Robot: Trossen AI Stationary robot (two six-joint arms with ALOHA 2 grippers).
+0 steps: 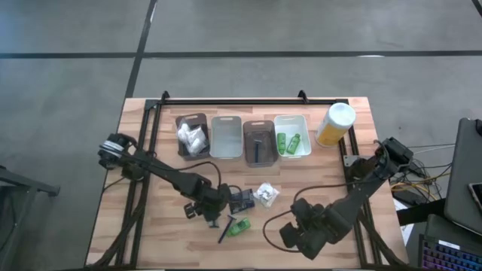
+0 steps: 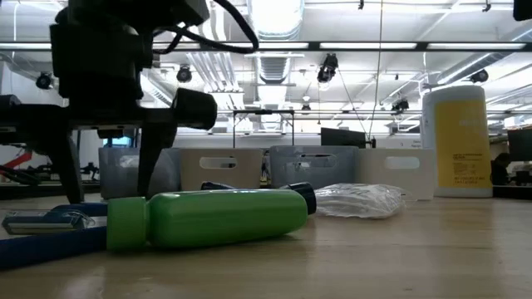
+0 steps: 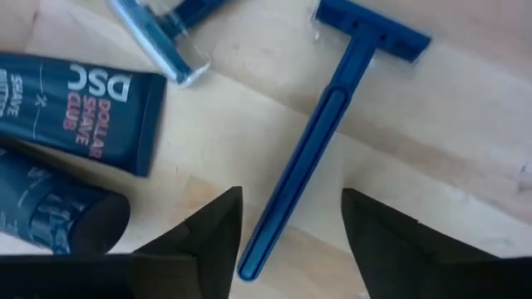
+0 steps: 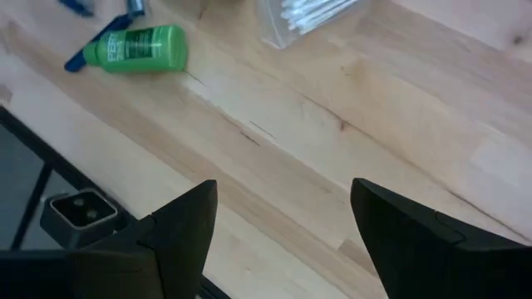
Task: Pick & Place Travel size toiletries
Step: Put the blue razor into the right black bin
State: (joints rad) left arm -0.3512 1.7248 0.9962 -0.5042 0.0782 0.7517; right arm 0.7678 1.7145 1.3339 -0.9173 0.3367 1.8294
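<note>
My left gripper (image 3: 291,195) is open, low over the table's near middle (image 1: 212,214). Its fingers stand on either side of the handle end of a slim dark-blue razor (image 3: 320,137) that lies flat on the wood, without touching it. A second razor (image 3: 158,41) and two small dark tubes (image 3: 75,104) lie beside it. A bright green mini bottle (image 2: 208,218) lies on its side close by (image 1: 239,226). A clear packet of white swabs (image 1: 265,194) rests farther right. My right gripper (image 4: 283,187) is open and holds nothing, over the near right of the table (image 1: 305,229).
Four bins stand in a row at the far side: a brown one with white bundles (image 1: 192,135), a clear one (image 1: 226,137), a brown one with a razor (image 1: 258,141) and a clear one with green bottles (image 1: 292,135). The yellow canister (image 1: 335,124) stands to their right.
</note>
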